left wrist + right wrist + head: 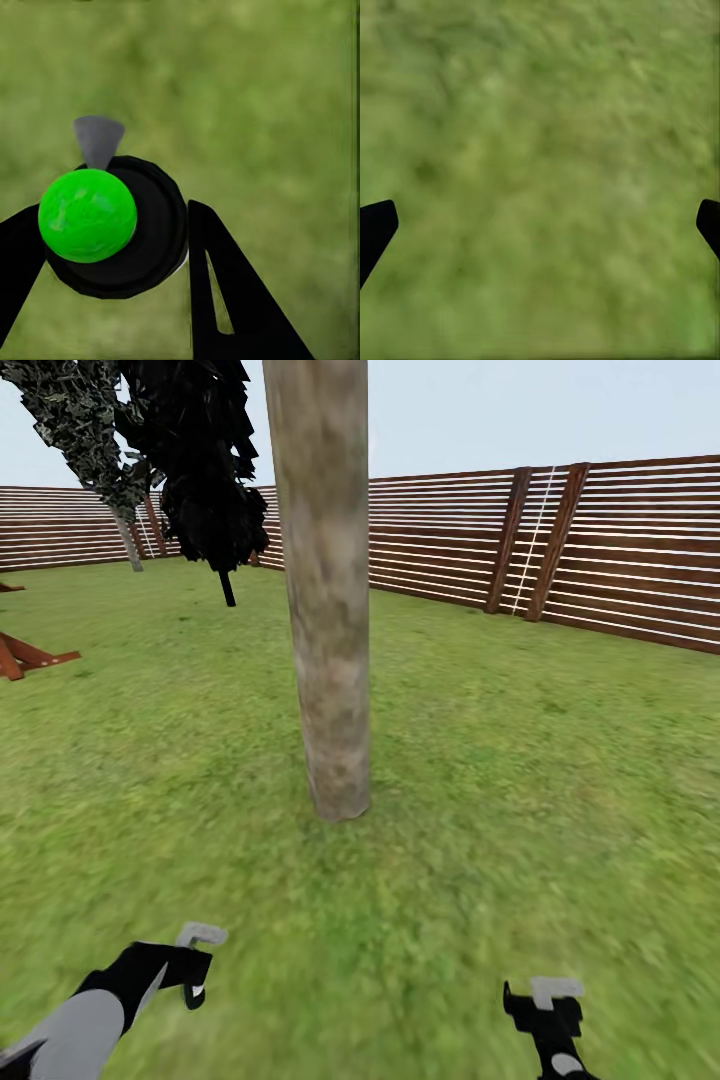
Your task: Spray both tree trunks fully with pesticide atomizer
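Observation:
A thick pale beige-grey tree trunk (327,600) rises from the grass straight ahead, bare, with no white specks that I can see on it. In the left wrist view the pesticide atomizer (112,225) shows as a round black body with a bright green ball top and a grey nozzle, and my left gripper (111,229) is shut on it, one black finger on each side. In the head view the left gripper (192,963) sits low at the left. My right gripper (545,1000) hangs low at the right, open over grass, its fingertips (376,225) wide apart.
A brown slatted fence (600,550) runs along the back and right. Far left stand another tree with a dark leaf crown (85,430), a black ragged tree (210,480) and a brown wooden frame (25,655). Green lawn (520,780) surrounds the trunk.

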